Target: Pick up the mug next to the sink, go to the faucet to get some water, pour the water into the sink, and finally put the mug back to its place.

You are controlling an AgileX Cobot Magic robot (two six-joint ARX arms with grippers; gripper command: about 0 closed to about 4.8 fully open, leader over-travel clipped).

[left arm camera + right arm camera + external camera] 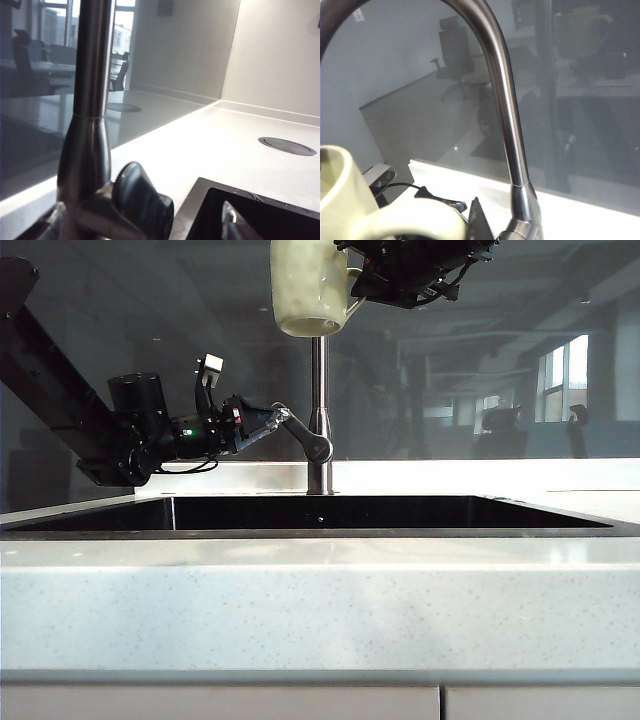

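The cream mug [308,288] hangs upright at the faucet [319,410] top, above the sink [320,515], right gripper [358,285] clamped on its handle. Left gripper [283,420], seemingly spread, meets the lever [306,436].

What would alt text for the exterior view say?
The right gripper holds a cream mug by its handle high over the black sink, while the left gripper reaches the steel faucet lever.

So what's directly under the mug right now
The mug, held high by the right pincer at its handle, hangs in front of the faucet pipe and over the sink. The spout end is hidden behind the mug; no water shows.
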